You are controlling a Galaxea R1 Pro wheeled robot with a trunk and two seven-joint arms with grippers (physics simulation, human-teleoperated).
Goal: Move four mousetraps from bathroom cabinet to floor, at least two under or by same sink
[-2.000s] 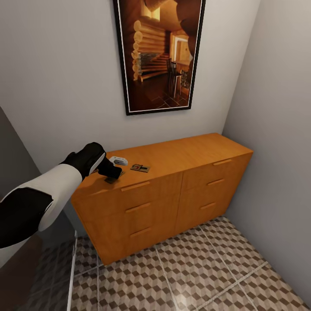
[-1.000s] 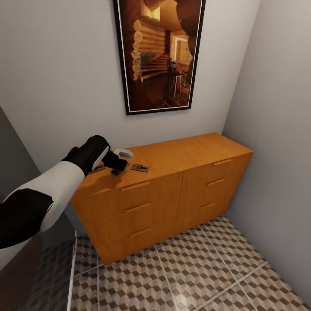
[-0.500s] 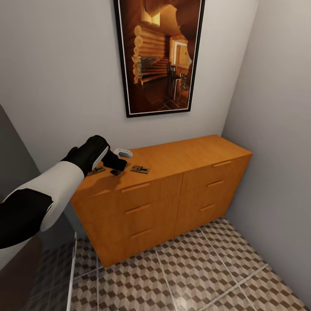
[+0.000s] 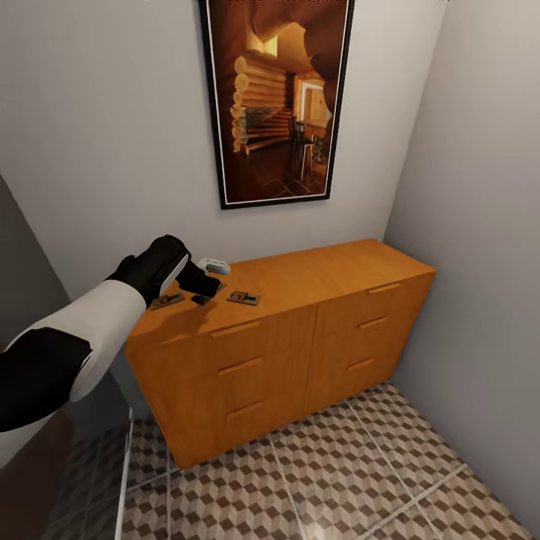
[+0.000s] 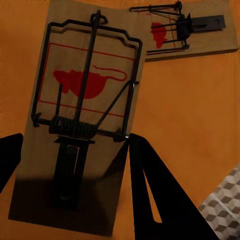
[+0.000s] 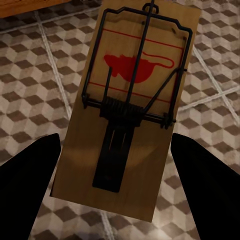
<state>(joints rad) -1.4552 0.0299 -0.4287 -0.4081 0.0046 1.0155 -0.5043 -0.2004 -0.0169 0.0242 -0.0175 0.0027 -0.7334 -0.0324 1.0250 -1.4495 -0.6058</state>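
Observation:
My left gripper hovers over the left end of the orange-brown cabinet, shut on a mousetrap between its dark fingers. Two more mousetraps lie flat on the cabinet top, one to the right of the gripper and one to its left. In the right wrist view my right gripper is shut on another mousetrap, held above the cube-patterned bathroom floor. The sink is out of view.
The small white piece behind the left gripper's fingers is part of my own hand. A dark-framed picture hangs above. A grey wall closes the right side. Tiled floor stretches in front of the cabinet.
The left gripper rose from the cabinet's front edge with a trap and moved slightly back, uncovering the trap at its left. The head view has since shifted a little.

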